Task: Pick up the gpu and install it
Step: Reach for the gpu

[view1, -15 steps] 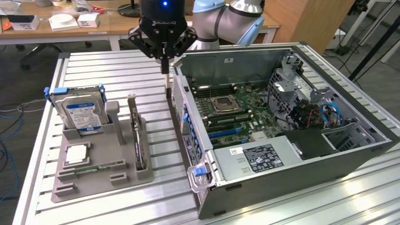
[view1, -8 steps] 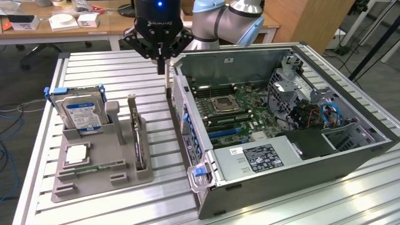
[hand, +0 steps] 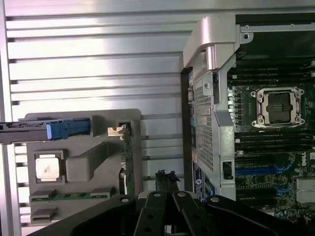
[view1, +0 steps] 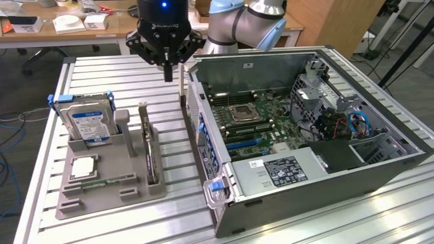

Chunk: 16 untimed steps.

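Taking the gpu [view1: 150,152] cleanly likely calls for parting the fingers across its thin top edge and coming straight down, since it stands on edge in the grey holder [view1: 109,195]. The hand [view1: 168,76] points straight down over the counter [view1: 115,76], between the holder and the open computer case [view1: 379,168], fingers drawn together on nothing
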Each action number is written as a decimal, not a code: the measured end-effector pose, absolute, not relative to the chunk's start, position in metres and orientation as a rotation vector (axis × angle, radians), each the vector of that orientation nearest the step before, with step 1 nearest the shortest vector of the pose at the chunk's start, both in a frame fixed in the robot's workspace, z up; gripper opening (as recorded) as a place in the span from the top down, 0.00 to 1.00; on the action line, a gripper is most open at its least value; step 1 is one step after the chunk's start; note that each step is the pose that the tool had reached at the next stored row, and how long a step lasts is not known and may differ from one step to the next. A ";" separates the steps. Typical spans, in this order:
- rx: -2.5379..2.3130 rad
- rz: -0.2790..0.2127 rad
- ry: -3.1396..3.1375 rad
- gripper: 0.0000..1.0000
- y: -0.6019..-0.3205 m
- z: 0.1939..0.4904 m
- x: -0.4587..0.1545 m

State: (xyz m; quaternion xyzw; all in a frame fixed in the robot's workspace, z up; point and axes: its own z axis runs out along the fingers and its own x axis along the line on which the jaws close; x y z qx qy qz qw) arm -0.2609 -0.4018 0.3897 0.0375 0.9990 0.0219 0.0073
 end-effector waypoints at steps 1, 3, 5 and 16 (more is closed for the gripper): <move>0.117 0.068 3.124 0.89 -0.402 0.390 -0.262; 0.117 0.069 3.124 0.89 -0.402 0.390 -0.265; 0.117 0.069 3.124 0.89 -0.402 0.390 -0.268; 0.117 0.068 3.124 0.89 -0.403 0.389 -0.283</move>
